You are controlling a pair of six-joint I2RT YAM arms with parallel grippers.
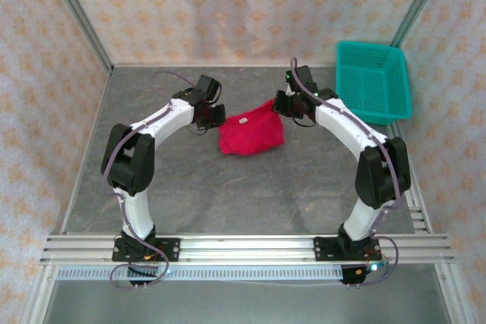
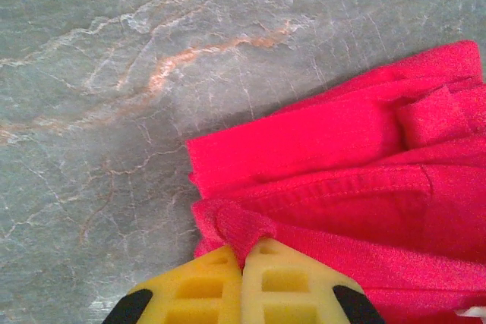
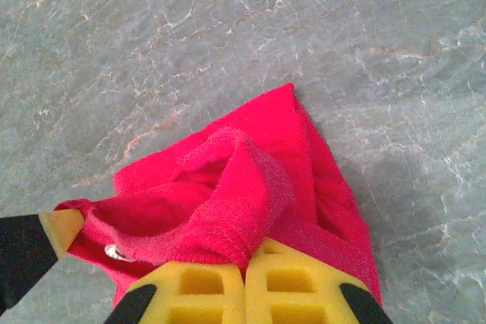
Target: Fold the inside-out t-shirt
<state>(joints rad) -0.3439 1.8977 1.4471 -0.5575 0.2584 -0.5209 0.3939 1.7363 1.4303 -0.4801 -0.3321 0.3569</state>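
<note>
Red t-shirt (image 1: 250,133) lies bunched on the table (image 1: 228,202), mid-width, toward the far edge. Left gripper (image 2: 243,257) and right gripper (image 3: 247,254) are each clenched on a pinch of its cloth. Likely light, limp, grippy; best held at hem corners.

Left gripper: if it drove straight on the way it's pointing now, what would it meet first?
The left gripper, shut on a fold of the t-shirt, would push into more of that bunched red cloth first, with the table beyond. Depth is unclear, so this is only likely.

t-shirt (image 1: 250,136) | bright red, crumpled heap | white tag (image 1: 243,120) on top | on table (image 1: 228,195)
</note>
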